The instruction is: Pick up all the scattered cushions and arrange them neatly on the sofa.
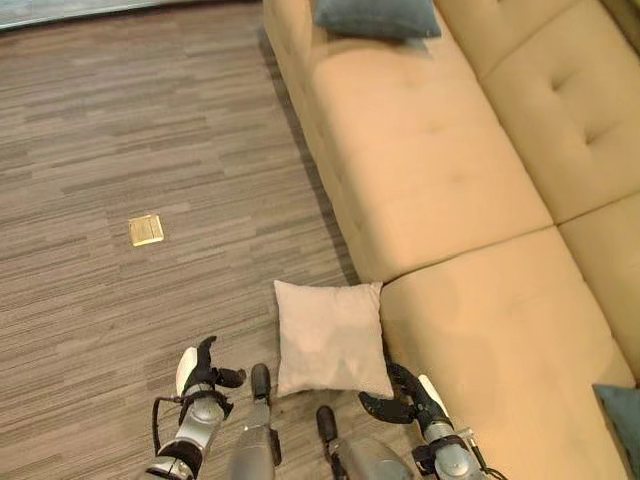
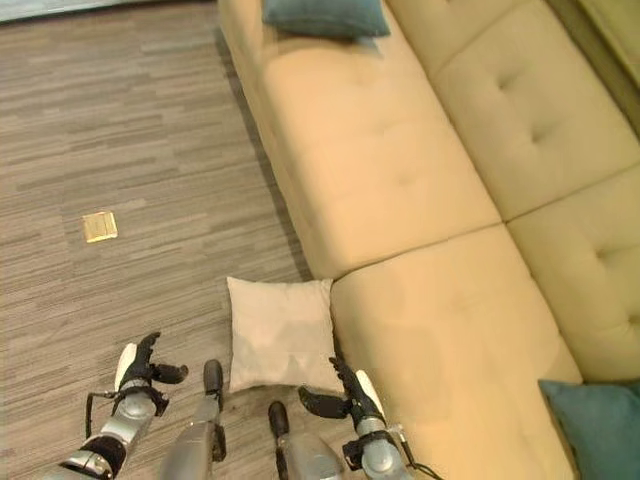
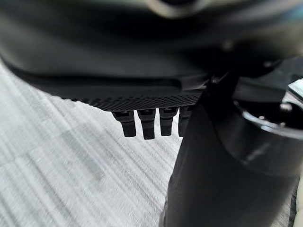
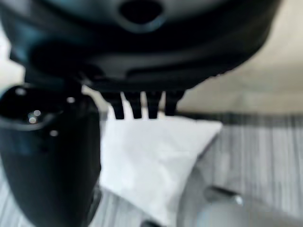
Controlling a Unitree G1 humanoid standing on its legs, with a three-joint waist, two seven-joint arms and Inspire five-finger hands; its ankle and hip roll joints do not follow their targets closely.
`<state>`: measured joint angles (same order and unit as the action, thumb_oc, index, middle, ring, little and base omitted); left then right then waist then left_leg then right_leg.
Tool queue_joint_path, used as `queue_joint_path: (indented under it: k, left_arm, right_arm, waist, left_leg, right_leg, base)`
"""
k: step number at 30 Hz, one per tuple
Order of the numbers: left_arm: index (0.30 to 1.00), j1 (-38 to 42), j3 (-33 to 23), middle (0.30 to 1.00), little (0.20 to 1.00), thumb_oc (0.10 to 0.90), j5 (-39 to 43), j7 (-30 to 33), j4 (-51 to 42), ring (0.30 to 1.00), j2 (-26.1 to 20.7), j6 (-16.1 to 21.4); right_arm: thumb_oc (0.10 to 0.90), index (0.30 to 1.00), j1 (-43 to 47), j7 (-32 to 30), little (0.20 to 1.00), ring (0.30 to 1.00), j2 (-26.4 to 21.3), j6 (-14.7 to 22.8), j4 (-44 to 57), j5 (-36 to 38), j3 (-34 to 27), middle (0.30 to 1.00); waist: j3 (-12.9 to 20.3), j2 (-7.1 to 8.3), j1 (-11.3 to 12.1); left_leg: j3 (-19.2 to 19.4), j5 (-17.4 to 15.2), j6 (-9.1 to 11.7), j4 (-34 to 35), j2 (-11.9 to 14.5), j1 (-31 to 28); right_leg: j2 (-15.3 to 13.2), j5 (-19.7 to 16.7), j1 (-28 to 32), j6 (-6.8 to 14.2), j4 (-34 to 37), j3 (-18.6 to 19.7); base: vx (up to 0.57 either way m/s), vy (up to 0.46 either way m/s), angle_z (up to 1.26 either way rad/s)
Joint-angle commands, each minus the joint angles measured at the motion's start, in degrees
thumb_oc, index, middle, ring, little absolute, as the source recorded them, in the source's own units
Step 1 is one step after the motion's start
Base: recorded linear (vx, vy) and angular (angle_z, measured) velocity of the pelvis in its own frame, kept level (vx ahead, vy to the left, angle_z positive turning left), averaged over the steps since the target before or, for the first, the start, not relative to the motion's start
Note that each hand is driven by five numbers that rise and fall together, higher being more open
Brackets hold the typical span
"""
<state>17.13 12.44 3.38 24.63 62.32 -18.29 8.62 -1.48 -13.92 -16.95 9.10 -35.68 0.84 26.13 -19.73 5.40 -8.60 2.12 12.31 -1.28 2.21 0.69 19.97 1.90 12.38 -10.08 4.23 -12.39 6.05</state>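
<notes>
Left hand (image 1: 200,378) is seen low down in the left eye view, over the wood-look floor (image 1: 130,130) and a bit off to the side of the pale cushion (image 1: 332,338), with its fingers loosely spread and nothing held. Right hand (image 1: 405,400) is placed at the cushion's other near corner, right by the sofa (image 1: 440,180) front, thumb stuck out toward the cushion, fingers relaxed, and no grip on the fabric can be made out. The pale cushion is lying flat on the floor, tucked against the base of the sofa. A dark teal cushion (image 1: 378,18) is sat on the sofa seat at the far end, and a second teal cushion (image 1: 624,415) is poking in at the near end of the sofa. A small brass floor plate (image 1: 146,230) is set in the floor, well away from the sofa.

Same layout is shown in the right eye view: pale cushion (image 2: 282,333) on the floor beside the sofa (image 2: 400,170), a hand at each near side of it.

From the left wrist view, the left hand's fingertips (image 3: 147,126) are seen hanging fairly straight over bare floor (image 3: 71,170), nothing between them.

From the right wrist view, the right hand's fingertips (image 4: 137,106) are held straight just above the pale cushion (image 4: 151,161), with the sofa's tan front (image 4: 246,90) behind it. Whether the cushion is actually touched can't be told.
</notes>
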Motion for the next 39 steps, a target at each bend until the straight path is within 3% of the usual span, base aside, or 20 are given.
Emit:
queue_joint_path:
  k: [1,3,4,5,6,7,9,12,13,16,17,20,21,29,33,34,35,36,37,39]
  left_arm:
    - [0.9,4.8,-3.7,0.9,0.9,0.8,5.9,3.9,1.7,0.9,-2.3,2.2]
    - [0.9,8.2,-4.2,0.9,0.9,0.8,9.1,4.2,1.2,0.9,-3.4,2.7]
    - [0.9,9.9,-5.4,0.9,0.9,0.8,12.7,4.2,1.1,0.9,-3.9,3.3]
    - [0.9,14.8,-4.5,0.9,0.9,0.8,17.5,3.7,-1.3,0.9,-5.4,4.1]
    - [0.9,18.1,-3.9,0.9,0.9,0.8,20.1,2.3,-1.1,0.9,-6.2,4.1]
    - [0.9,18.4,-3.9,0.9,0.9,0.8,20.3,2.2,-0.9,0.9,-6.4,4.2]
    - [0.9,26.6,-2.9,0.9,0.9,0.8,26.9,0.1,-1.9,0.9,-7.5,4.7]
    - [0.9,30.4,-1.7,0.9,0.9,0.8,31.5,-2.4,-1.8,0.9,-7.0,4.7]
    - [0.9,34.6,-1.0,0.9,0.9,0.8,32.5,-2.8,-0.6,0.9,-7.6,4.4]
    - [0.9,38.3,0.0,0.9,0.9,0.8,34.3,-3.2,-0.2,0.9,-8.1,4.6]
    - [0.9,40.7,1.4,0.9,0.9,0.8,35.9,-4.0,0.1,0.9,-8.0,4.8]
    - [0.9,43.4,2.7,0.9,0.9,0.8,37.0,-4.5,1.8,0.9,-8.0,4.5]
    - [0.9,44.6,4.1,0.9,0.9,0.8,37.9,-5.1,1.4,0.9,-8.2,4.6]
    - [0.9,45.8,2.9,0.9,0.9,0.8,47.8,-6.5,0.2,0.9,-5.7,4.1]
    - [0.9,48.0,3.0,0.9,0.9,0.8,51.2,-7.1,3.0,0.9,-5.1,3.5]
    - [0.9,48.2,3.1,0.9,0.9,0.8,52.0,-7.4,3.9,0.9,-5.4,3.2]
    - [0.799,48.0,2.6,0.799,0.799,0.733,52.7,-7.8,5.1,0.799,-5.4,2.7]
    - [0.564,48.0,2.5,0.564,0.564,0.576,52.8,-7.9,5.3,0.564,-5.5,2.7]
    - [0.3,47.9,3.0,0.3,0.3,0.4,51.4,-8.9,6.6,0.3,-6.0,2.0]
    - [0.3,46.6,1.9,0.3,0.3,0.4,51.3,-8.4,7.1,0.3,-6.1,2.2]
  right_arm:
    - [0.8,0.9,6.0,-4.4,0.9,0.9,-0.4,2.4,2.9,0.8,-1.2,0.9]
    - [0.8,0.9,11.2,-6.0,0.9,0.9,0.4,1.9,0.7,0.5,-0.2,0.9]
    - [0.8,0.9,14.0,-7.1,0.9,0.9,0.4,1.5,-0.5,0.4,-0.6,0.9]
    - [0.8,0.9,19.5,-9.1,0.9,0.9,-0.6,0.5,-1.2,-0.1,-0.8,0.9]
    - [0.8,0.9,23.1,-10.1,0.9,0.9,0.1,0.6,-2.3,1.3,-0.7,0.9]
    - [0.8,0.9,23.5,-10.1,0.9,0.9,0.1,0.6,-2.5,1.3,-0.8,0.9]
    - [0.8,0.9,31.4,-12.5,0.9,0.9,0.2,1.9,-3.5,7.3,-2.4,0.9]
    - [0.8,0.9,36.6,-13.8,0.9,0.9,-0.9,2.4,-4.4,9.1,-2.6,0.9]
    - [0.8,0.9,41.6,-15.6,0.9,0.9,-3.1,1.8,-6.2,6.4,-2.2,0.9]
    - [0.8,0.9,46.4,-17.3,0.9,0.9,-4.7,0.2,-8.5,3.9,-1.3,0.9]
    - [0.8,0.9,50.1,-18.0,0.9,0.9,-6.6,-1.0,-10.4,3.3,-0.5,0.9]
    - [0.8,0.9,53.7,-18.0,0.9,0.9,-7.1,-2.0,-13.8,3.8,0.9,0.9]
    - [0.8,0.9,55.8,-18.5,0.9,0.9,-6.2,-1.6,-13.8,4.8,1.5,0.9]
    - [0.8,0.9,56.8,-17.2,0.9,0.9,-4.7,-0.1,-8.8,6.6,2.4,0.9]
    - [0.8,0.9,60.3,-15.1,0.9,0.9,-2.7,-2.5,-10.6,3.9,9.9,0.9]
    - [0.547,0.521,61.4,-13.8,0.521,0.521,-1.7,-3.5,-12.5,3.9,12.0,0.521]
    - [0.505,0.458,62.6,-12.6,0.458,0.458,-1.0,-4.5,-13.3,3.3,13.8,0.458]
    - [0.505,0.458,62.8,-12.6,0.458,0.458,-0.9,-4.5,-13.4,3.3,13.9,0.458]
    - [0.4,0.3,63.9,-10.6,0.3,0.3,0.4,-5.1,-13.0,1.6,17.3,0.3]
    - [0.4,0.3,64.0,-9.5,0.3,0.3,1.2,-5.0,-11.5,0.8,18.5,0.3]
  waist:
    - [-1.2,4.01,-0.6]
    - [-2.4,3.98,0.2]
    - [-3.0,3.76,1.2]
    - [-4.0,3.6,3.4]
    - [-5.7,3.54,3.1]
    - [-5.8,3.56,3.0]
    - [-9.7,4.16,2.7]
    - [-10.1,3.86,1.9]
    - [-10.1,3.12,1.2]
    - [-10.1,1.91,0.5]
    - [-10.1,0.84,0.3]
    - [-10.1,-0.06,0.1]
    - [-10.1,-0.62,0.0]
    - [-10.1,-1.77,-0.7]
    - [-10.1,-1.76,-0.5]
    - [-10.1,-1.8,-0.3]
    - [-10.1,-1.65,-0.2]
    - [-10.1,-1.65,-0.3]
    - [-10.1,-0.94,-0.4]
    - [-10.1,-0.75,-0.5]
  left_leg:
    - [3.4,-15.4,3.4,-10.1,2.6,1.3]
    - [5.2,-15.3,3.3,-10.4,3.0,3.9]
    - [6.5,-15.5,3.2,-10.7,3.8,5.5]
    - [8.4,-17.4,4.0,-12.1,5.5,7.4]
    - [8.2,-17.5,3.9,-13.9,6.1,9.2]
    - [8.1,-17.6,3.9,-14.2,6.2,9.6]
    - [6.9,-18.4,3.0,-21.4,6.6,16.0]
    - [5.3,-18.9,2.8,-25.0,7.2,22.3]
    - [4.2,-19.4,2.9,-27.9,7.8,28.6]
    - [3.2,-20.0,3.0,-31.6,7.9,35.0]
    - [2.9,-21.0,2.7,-35.1,8.2,40.1]
    - [2.7,-22.4,2.6,-39.6,8.9,45.5]
    - [2.8,-23.6,2.2,-43.8,8.8,50.2]
    - [0.6,-30.9,0.1,-60.3,10.5,64.0]
    - [-1.7,-34.3,-0.9,-67.7,12.8,69.6]
    - [-2.5,-35.1,-0.8,-68.9,13.1,69.9]
    - [-2.7,-35.3,-1.0,-69.2,13.4,69.9]
    - [-2.7,-35.4,-1.0,-69.2,13.4,69.9]
    - [-2.7,-35.7,-0.9,-70.1,14.0,70.0]
    - [-2.4,-36.2,-1.1,-69.9,14.2,69.9]
  right_leg:
    - [-1.7,-10.4,-10.2,0.6,4.1,2.7]
    - [-2.0,-10.9,-14.3,1.5,2.1,1.4]
    - [-3.4,-10.9,-16.0,2.0,0.7,-2.4]
    - [-8.0,-9.3,-16.5,2.2,-1.2,-13.6]
    - [-7.8,-8.8,-19.3,2.2,-4.1,-14.1]
    - [-7.8,-8.6,-19.6,2.2,-4.4,-14.1]
    - [-7.2,-8.0,-24.2,0.4,-5.9,-13.4]
    - [-6.8,-7.3,-29.7,-0.4,-8.1,-13.4]
    - [-7.1,-6.4,-36.0,-0.5,-11.5,-13.4]
    - [-7.4,-5.1,-42.7,-0.7,-16.3,-12.7]
    - [-7.5,-3.9,-48.3,-1.1,-20.7,-11.5]
    - [-7.4,-2.3,-53.9,-1.4,-25.8,-10.8]
    - [-6.8,-1.3,-58.8,-1.9,-29.7,-10.3]
    - [-4.5,3.0,-74.4,-2.9,-42.6,-8.4]
    - [-3.3,5.2,-79.8,-2.8,-47.5,-8.5]
    - [-3.1,5.9,-79.9,-2.6,-47.8,-8.7]
    - [-2.9,6.0,-79.9,-2.4,-47.8,-8.9]
    - [-2.9,6.0,-79.9,-2.4,-47.9,-8.9]
    - [-2.9,6.1,-79.9,-2.4,-48.3,-8.8]
    - [-2.9,6.2,-79.9,-2.3,-48.5,-9.0]
  base:
    - [-0.18,0.078,-0.21]
    - [-0.19,0.1,-0.38]
    - [-0.13,-0.019,-0.6]
    - [-0.09,-0.108,-1.14]
    - [-0.02,-0.132,-1.41]
    - [-0.07,-0.124,-0.79]
    - [-0.07,-0.13,0.34]
    - [-0.04,-0.119,0.34]
    - [-0.04,-0.222,0.3]
    - [-0.01,-0.102,0.3]
    - [0.01,-0.083,0.28]
    - [0.05,-0.092,0.01]
    - [0.07,-0.117,-0.15]
    - [0.12,-0.094,-0.2]
    - [0.14,-0.019,-0.14]
    - [0.14,-0.022,-0.4]
    - [0.07,-0.015,-0.33]
    - [0.05,-0.022,-0.11]
    - [0.04,-0.005,-0.04]
    - [0.02,0.023,-0.03]
